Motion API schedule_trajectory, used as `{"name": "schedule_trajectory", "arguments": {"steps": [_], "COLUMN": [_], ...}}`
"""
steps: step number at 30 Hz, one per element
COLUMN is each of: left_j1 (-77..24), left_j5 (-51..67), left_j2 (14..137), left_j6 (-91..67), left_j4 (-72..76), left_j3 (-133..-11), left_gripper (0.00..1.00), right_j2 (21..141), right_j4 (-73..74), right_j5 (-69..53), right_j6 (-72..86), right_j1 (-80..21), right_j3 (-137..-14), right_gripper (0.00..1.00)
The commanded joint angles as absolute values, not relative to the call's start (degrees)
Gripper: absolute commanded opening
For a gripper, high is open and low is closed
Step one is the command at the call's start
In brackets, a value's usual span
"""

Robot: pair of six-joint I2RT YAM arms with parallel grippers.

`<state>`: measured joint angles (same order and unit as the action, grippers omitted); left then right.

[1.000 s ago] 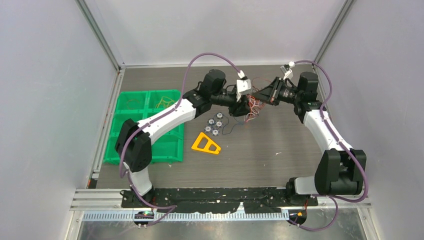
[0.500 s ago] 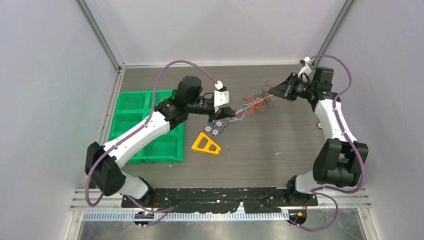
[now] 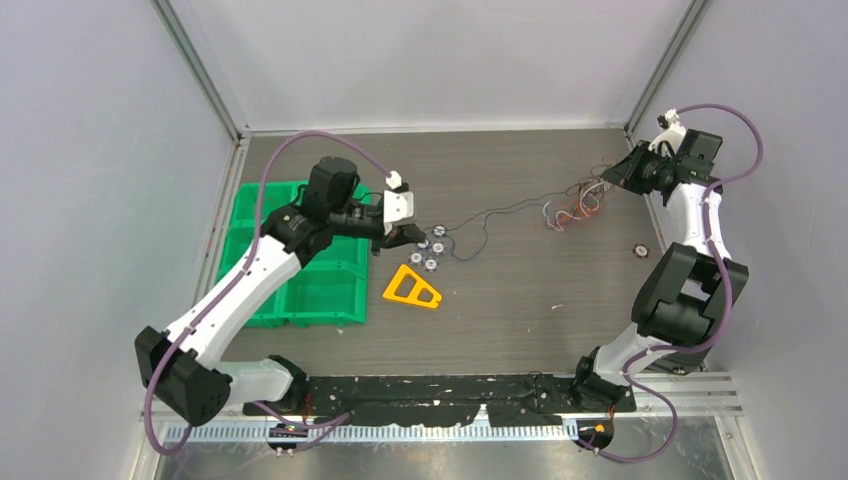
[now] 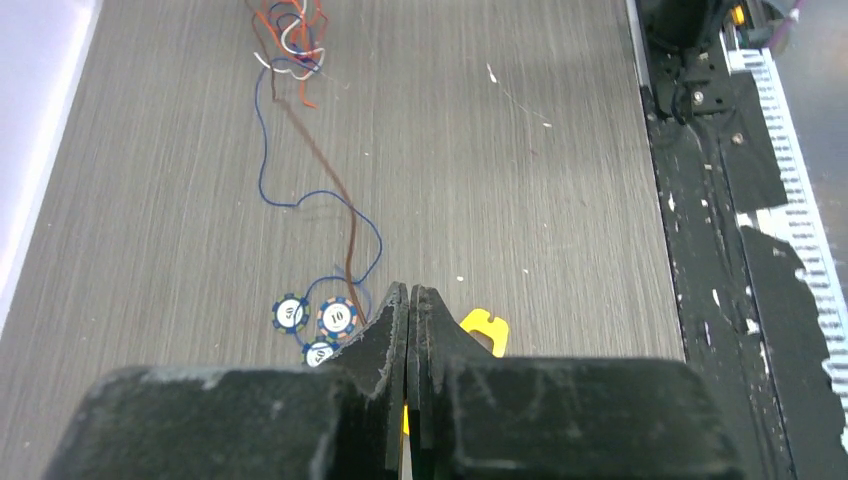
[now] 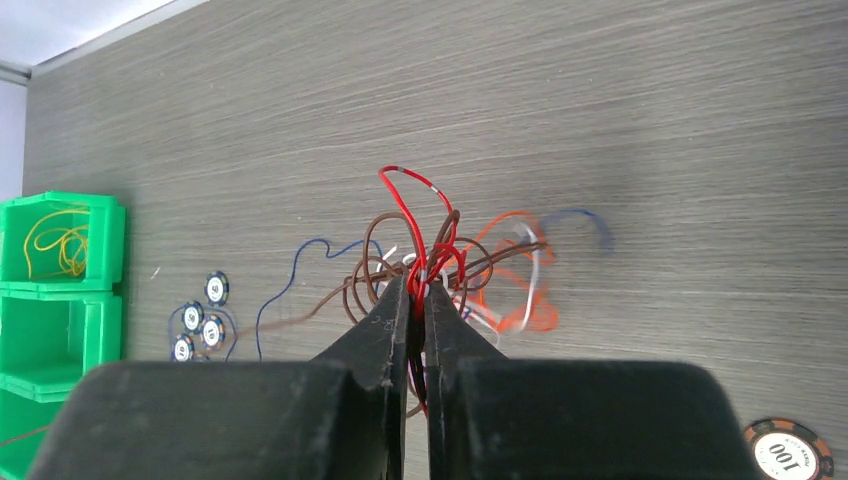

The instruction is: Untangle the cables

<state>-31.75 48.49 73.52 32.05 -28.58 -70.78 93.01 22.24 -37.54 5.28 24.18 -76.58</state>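
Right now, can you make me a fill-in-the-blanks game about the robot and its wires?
The right gripper is shut on a bunch of cables; the highest loop is ___.
The compartment tray is coloured ___.
The poker chip near the right gripper shows the number ___.
The long cable reaching the shut left gripper is ___.
Missing words: red, green, 100, brown.
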Motion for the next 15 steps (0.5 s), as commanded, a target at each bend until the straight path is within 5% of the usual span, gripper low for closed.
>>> {"name": "schedule_trajectory", "arguments": {"steps": [1, 7, 15], "left_j1": [-31.9, -29.2, -24.2], "left_j5": [48.7, 50.0, 45.3], "left_j2": [70.3, 73.8, 68.7], "left_j6": [34.8, 20.3, 8.1], "left_j4": [-31.4, -23.8, -20.1], "left_j3": [-68.3, -74.8, -93.3], "left_gripper": [0.0, 0.0, 0.0], "right_j2": [94.4, 91.1, 95.1], "right_j4": [24.3, 23.3, 29.5], "right_j5": [-40.2, -49.3, -28.0], "right_j6": [1.3, 4.2, -10.7], "right_j1": [24.0, 23.7, 23.9], "right_j3": [-79.4, -74.6, -72.9], "right_gripper": [0.06, 0.06, 0.08]}}
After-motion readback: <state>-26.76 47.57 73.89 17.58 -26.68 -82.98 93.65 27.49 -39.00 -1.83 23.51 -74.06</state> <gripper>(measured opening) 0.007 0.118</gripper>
